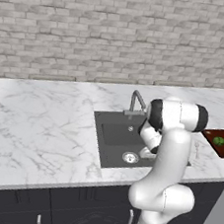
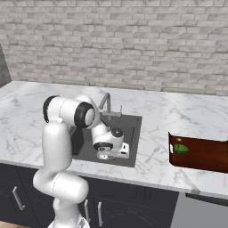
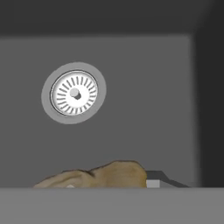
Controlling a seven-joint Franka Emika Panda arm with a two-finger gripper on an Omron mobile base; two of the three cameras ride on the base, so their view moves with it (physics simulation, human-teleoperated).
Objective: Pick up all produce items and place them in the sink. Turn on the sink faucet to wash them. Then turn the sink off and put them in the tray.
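Reddish tray [image 2: 202, 156] holds the green fruit [image 2: 180, 148]; gripper [image 3: 109, 186] apparently clamps the tan piece [image 3: 100, 175] over the sink [image 3: 144, 109], drain [image 3: 74, 93] at ten o'clock.

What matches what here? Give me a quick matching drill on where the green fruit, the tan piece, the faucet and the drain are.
Things:
1. green fruit
2. tan lumpy piece
3. faucet
4. drain

Places:
A. behind the sink, on the counter
B. in the basin floor
C. in the reddish-brown tray
D. close under the hand, over the basin

Pairs: 1-C, 2-D, 3-A, 4-B
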